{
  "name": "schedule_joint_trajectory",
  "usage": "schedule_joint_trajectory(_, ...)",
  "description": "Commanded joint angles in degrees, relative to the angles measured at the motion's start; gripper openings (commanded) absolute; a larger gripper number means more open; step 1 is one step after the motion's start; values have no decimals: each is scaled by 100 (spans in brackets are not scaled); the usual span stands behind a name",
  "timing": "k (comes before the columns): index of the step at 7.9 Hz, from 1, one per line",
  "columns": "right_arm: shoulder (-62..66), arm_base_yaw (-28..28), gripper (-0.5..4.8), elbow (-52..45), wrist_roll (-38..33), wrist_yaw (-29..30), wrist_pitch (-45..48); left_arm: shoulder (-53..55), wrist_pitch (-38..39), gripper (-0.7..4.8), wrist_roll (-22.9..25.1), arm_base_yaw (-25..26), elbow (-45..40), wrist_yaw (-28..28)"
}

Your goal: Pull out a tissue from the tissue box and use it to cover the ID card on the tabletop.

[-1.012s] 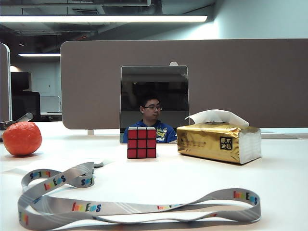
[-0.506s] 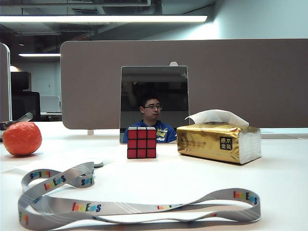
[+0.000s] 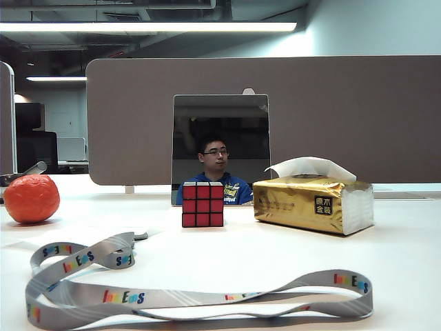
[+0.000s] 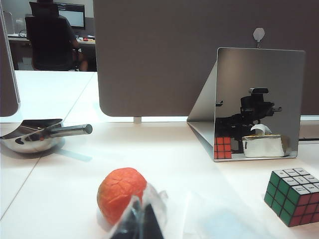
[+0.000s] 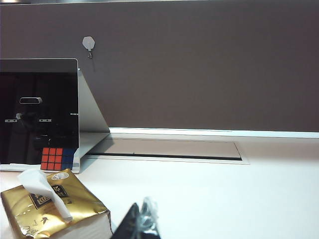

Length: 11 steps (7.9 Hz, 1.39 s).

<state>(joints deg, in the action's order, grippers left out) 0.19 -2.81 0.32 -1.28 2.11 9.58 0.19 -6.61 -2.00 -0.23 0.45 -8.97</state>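
Gold tissue box (image 3: 313,203) is seen on the bench (image 3: 275,255); right pincer (image 5: 137,224) is closed, left pincer (image 4: 142,221) looks closed.

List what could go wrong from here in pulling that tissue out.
1. The gold tissue pack lies loose; tugging the tissue could drag or lift the whole pack.
2. The right end effector, held above the table, is shut; unopened, it would only push the sheet.
3. The left end effector, also shut, is held above the table, short of the orange ball; swinging it down and forward could roll the ball.
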Motion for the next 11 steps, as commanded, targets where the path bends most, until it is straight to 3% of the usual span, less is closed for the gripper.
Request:
schedule_joint_trajectory(1, -4, 0, -1, -2, -22, -33, 94, 4, -42, -5, 4, -4, 17, -24)
schedule_joint_trajectory(11, -4, 0, -1, -2, -22, -31, 94, 4, 289, -6, 7, -2, 17, 234)
